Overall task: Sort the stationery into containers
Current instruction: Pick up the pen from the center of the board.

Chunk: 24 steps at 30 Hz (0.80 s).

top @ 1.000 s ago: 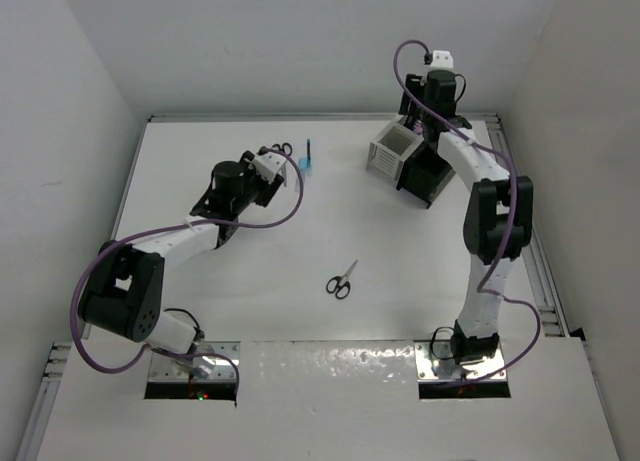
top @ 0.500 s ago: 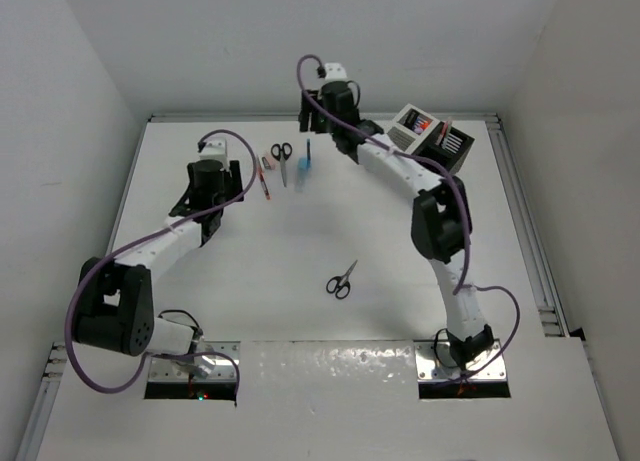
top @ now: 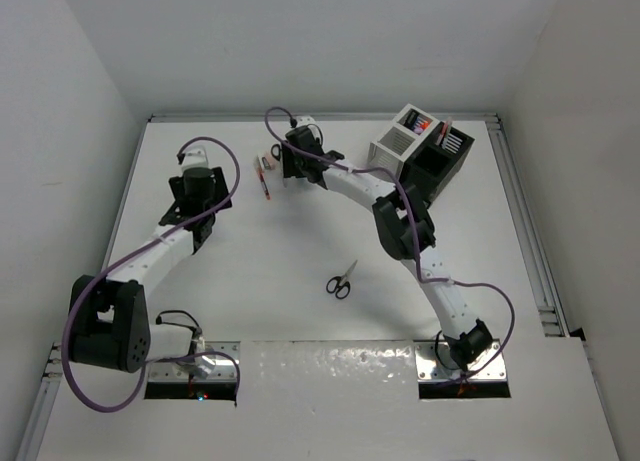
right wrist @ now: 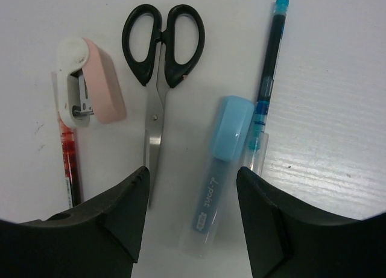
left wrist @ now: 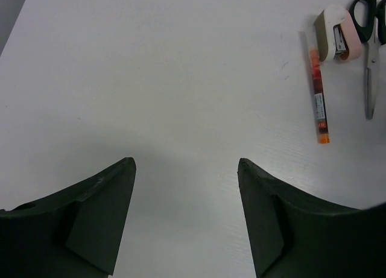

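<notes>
Right wrist view puts me straight over a row of loose stationery on the matte white table [top: 250, 281]. My right claw [right wrist: 193, 172] is released, its two dark wedge-shaped fingers spread wide and gripping nothing. A clear plastic tube [right wrist: 220, 160] with a rounded sky-blue cap lies on the tabletop in the gap between them. Just beside it on the right lies a slim dark pen refill [right wrist: 269, 61] with a teal tip.

Left of the tube lie small scissors [right wrist: 155, 112], with glossy black plastic loops at the far end and steel blades pointing near. Further left sits a stubby pink-and-white stapler [right wrist: 90, 79], and a translucent red pen [right wrist: 69, 166] runs out from under its near end.

On the left wrist camera my left claw [left wrist: 184, 169] is also released, fingers apart over the white tabletop, to the left of that row.

From above, the slatted white box [top: 388, 153] and black box [top: 440, 166] stand joined at the far right, with pens [top: 441, 129] upright inside. A second pair of scissors [top: 342, 279] lies alone mid-table.
</notes>
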Tool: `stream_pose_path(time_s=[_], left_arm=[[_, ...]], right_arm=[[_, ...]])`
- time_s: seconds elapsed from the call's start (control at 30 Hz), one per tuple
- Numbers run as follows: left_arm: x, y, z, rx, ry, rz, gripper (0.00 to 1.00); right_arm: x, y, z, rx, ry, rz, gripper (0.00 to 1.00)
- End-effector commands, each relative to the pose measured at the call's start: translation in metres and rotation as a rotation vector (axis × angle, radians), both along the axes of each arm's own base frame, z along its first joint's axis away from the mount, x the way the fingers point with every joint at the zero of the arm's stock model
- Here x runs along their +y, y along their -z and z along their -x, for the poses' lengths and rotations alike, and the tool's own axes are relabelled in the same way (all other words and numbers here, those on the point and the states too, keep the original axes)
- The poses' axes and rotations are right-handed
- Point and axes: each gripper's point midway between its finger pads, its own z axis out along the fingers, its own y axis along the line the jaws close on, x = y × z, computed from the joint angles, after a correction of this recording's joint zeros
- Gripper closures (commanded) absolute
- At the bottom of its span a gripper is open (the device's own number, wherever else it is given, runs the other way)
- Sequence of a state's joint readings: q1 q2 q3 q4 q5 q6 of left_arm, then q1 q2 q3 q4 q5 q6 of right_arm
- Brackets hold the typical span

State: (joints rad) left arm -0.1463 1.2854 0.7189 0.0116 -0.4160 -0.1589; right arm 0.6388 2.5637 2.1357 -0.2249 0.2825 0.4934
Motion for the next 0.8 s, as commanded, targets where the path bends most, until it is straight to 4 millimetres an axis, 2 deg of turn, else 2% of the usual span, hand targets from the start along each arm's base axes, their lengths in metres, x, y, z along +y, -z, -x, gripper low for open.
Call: stream_pose_path(time_s=[0.0, 0.2, 0.4, 0.6, 0.73, 0.77], left_arm=[[0.006, -0.017, -0.006, -0.077, -0.02, 0.027, 0.33], [0.014, -0.02, -0.006, -0.103, -0.035, 0.042, 0.33], [0.019, -0.015, 0.003, -0.095, -0.05, 0.048, 0.33], [0.02, -0.013, 0.009, -0.098, -0.062, 0.069, 0.33], [0.02, -0.015, 0.01, -0.114, -0.064, 0.075, 0.33], [0.021, -0.018, 0.011, -0.124, -0.065, 0.076, 0.33]], right_arm=[[0.007, -0.026, -0.008, -0.068, 0.056, -0.01, 0.42], [0.01, 0.003, 0.01, -0.009, 0.064, 0.031, 0.45], [-0.003, 0.013, 0.012, 0.008, 0.112, 0.088, 0.48], [-0.006, 0.015, 0.017, 0.025, 0.127, 0.112, 0.52], [-0.01, 0.02, 0.023, 0.061, 0.14, 0.128, 0.59], [-0.013, 0.021, 0.024, 0.068, 0.146, 0.136, 0.66]])
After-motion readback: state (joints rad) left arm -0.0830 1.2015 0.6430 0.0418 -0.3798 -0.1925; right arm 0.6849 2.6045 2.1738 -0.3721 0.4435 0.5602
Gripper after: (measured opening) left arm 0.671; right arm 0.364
